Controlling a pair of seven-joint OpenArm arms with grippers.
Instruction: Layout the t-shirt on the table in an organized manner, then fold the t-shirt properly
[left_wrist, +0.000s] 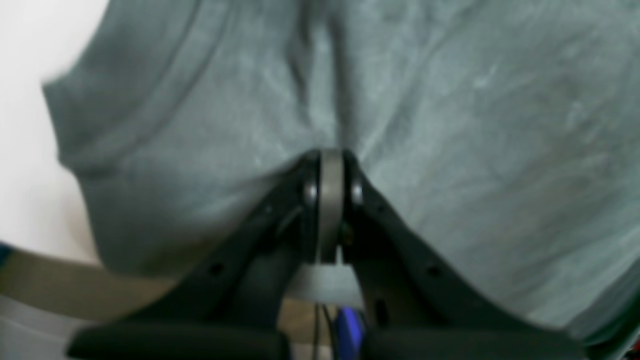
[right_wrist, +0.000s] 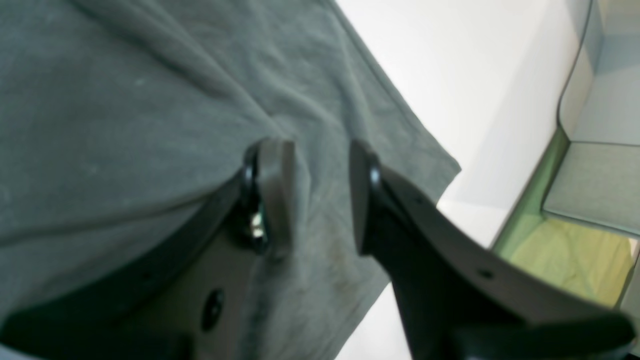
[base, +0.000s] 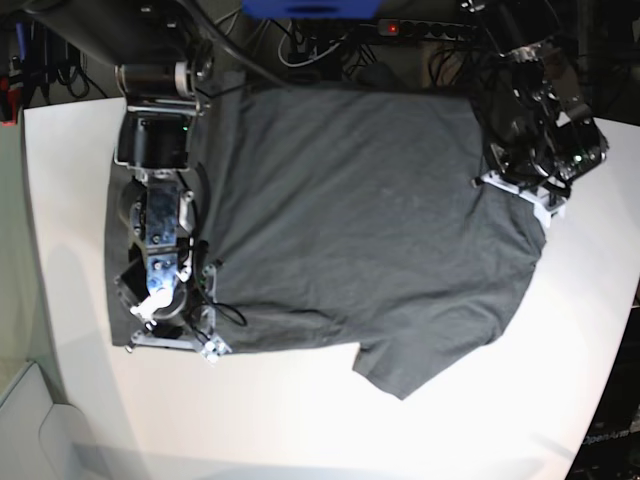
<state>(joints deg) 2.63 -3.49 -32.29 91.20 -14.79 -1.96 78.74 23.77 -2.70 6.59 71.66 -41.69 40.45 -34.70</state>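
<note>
T-shirt (base: 350, 220) spread flat on white table (base: 300, 420), both arms at its side edges.
Base view, left to right: right gripper (right_wrist: 315, 192) over shirt edge, jaws apart, cloth between them; left gripper (left_wrist: 331, 200) jaws pressed together, pinching shirt fabric.

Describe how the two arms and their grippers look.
Both grippers, left and right, have curved matte-black fingers with grey pads fixed by shiny bolts. In the base view both arms are black with silver metal parts and black cables.
</note>
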